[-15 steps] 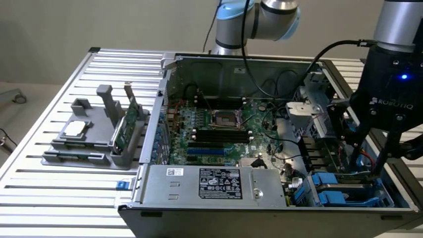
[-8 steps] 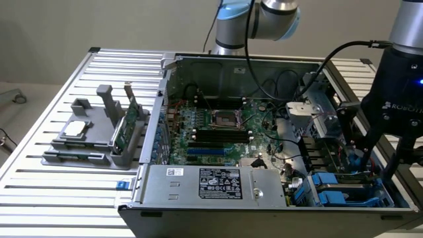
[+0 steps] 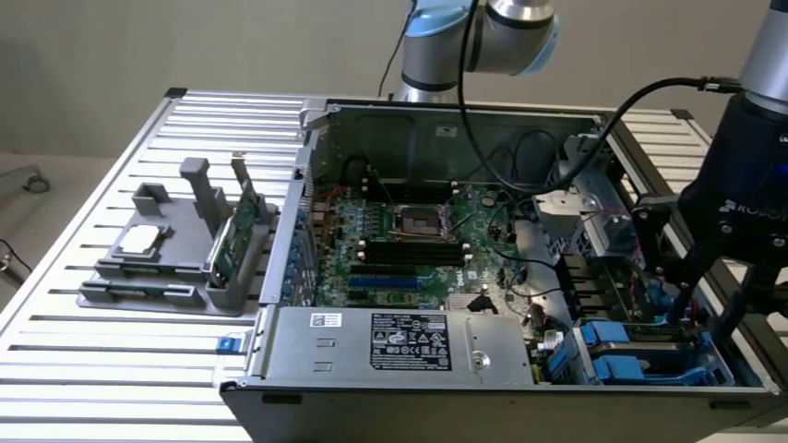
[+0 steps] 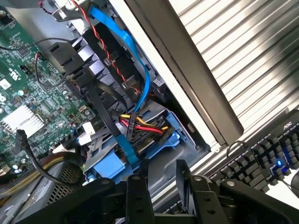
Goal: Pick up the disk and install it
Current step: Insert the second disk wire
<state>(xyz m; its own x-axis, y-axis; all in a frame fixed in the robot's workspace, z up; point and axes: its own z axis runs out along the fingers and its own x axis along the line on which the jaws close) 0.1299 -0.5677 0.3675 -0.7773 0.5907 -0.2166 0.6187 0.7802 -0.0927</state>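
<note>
**Disk in the drive bay, claw spread and empty above it**
The disk [image 4: 175, 137] in its blue bracket lies in the corner bay of the computer case [image 3: 493, 411], at the exterior view's right, with a red-yellow-black power cable [image 4: 145, 125] and a blue data cable [image 4: 140, 65] at its end. The gripper [image 4: 161, 184] hangs just above with its fingers apart, holding nothing.

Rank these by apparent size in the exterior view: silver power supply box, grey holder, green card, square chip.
1. silver power supply box
2. grey holder
3. green card, seen nearly edge-on, so its face may be bigger than it looks
4. square chip
</note>
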